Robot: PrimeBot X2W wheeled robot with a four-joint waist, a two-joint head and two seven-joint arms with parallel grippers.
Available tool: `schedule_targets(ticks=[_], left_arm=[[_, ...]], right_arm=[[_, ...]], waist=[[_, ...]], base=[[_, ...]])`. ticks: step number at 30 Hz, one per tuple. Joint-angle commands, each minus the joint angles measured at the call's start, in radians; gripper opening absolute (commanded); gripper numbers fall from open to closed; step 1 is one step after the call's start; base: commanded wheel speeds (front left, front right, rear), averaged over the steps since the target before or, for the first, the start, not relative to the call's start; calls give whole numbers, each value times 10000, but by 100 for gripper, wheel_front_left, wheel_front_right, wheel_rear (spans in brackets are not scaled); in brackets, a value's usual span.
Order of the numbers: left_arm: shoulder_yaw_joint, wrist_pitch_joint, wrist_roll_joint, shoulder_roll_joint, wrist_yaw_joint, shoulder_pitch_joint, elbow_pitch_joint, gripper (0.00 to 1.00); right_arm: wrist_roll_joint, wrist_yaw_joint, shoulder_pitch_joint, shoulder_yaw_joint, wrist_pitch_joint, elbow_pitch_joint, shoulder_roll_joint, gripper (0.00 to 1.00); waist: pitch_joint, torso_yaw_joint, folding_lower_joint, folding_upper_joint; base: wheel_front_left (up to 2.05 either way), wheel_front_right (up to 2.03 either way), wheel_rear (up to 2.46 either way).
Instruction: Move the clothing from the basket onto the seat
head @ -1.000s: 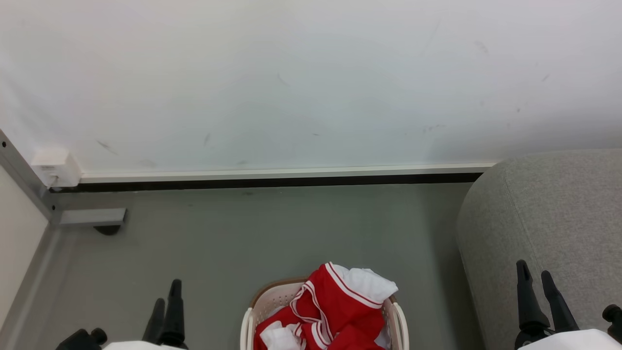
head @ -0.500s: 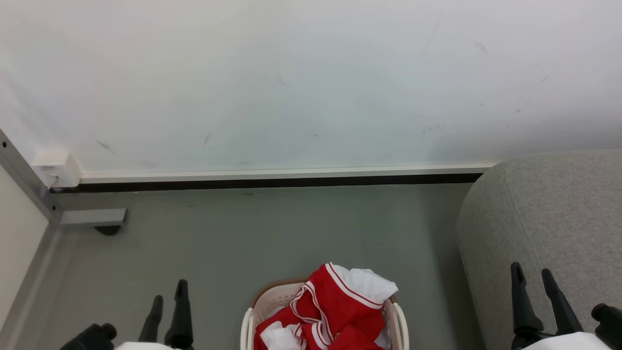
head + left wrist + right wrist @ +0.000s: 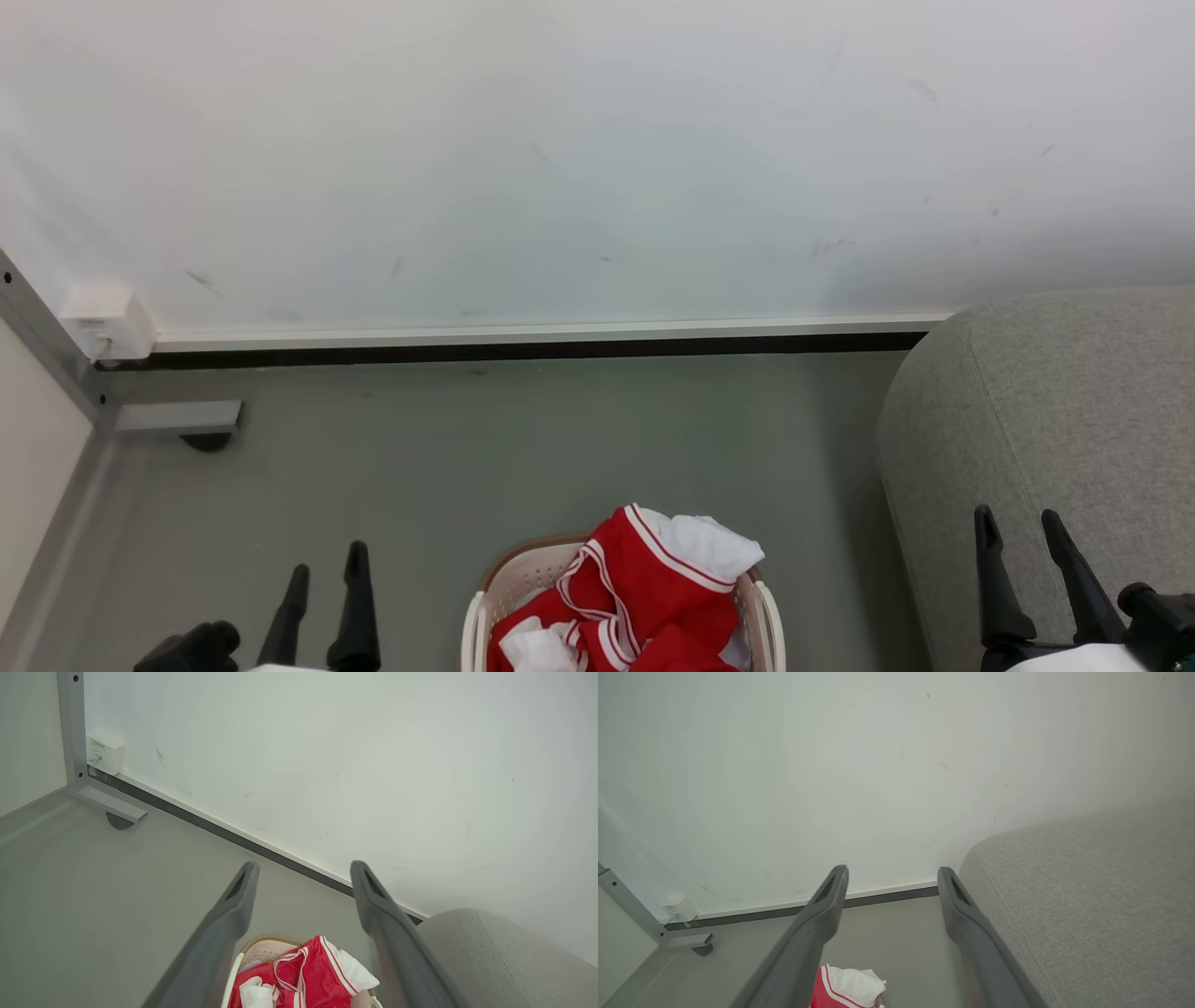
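Red clothing (image 3: pixel 644 593) with white stripe trim lies heaped in the cream basket (image 3: pixel 523 569) at the bottom middle of the head view. The grey seat (image 3: pixel 1064 411) stands to the right of it. My left gripper (image 3: pixel 327 558) is open over the floor, left of the basket, holding nothing. My right gripper (image 3: pixel 1019 523) is open in front of the seat's side, also empty. In the left wrist view the clothing (image 3: pixel 303 977) and basket (image 3: pixel 264 947) lie between and below the spread fingers of the left gripper (image 3: pixel 301 872). Through the open right gripper (image 3: pixel 892 875) a corner of clothing (image 3: pixel 845 989) and the seat (image 3: pixel 1087 896) show.
A white wall (image 3: pixel 597 159) with a dark baseboard (image 3: pixel 523 350) runs behind the grey floor (image 3: pixel 467 448). A grey metal frame leg (image 3: pixel 177 417) and a small white box (image 3: pixel 105 320) sit in the far left corner.
My left gripper has shifted a little right, toward the basket. My right gripper has turned a little in place and its fingers have stayed open. The clothing and basket lie unmoved.
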Motion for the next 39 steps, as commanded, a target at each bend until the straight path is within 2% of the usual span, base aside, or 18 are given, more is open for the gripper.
schedule_targets(ticks=[1, 23, 39], left_arm=[[-22, -134, 433, 84, 30, 39, -139, 100], [-27, -644, 2596, 96, 130, 188, -241, 100], [-75, -933, 3596, 101, 43, 356, -118, 100]], right_arm=[[-358, -12, -7, -26, -127, -68, -119, 100], [-2389, -16, 128, -124, -634, 27, -131, 100], [-3177, -18, 169, -364, -919, 255, -134, 100]], waist=[[5, -9, 0, 0], [25, -86, 0, 0], [51, -152, 0, 0]], base=[[0, 0, 0], [0, 0, 0], [0, 0, 0]])
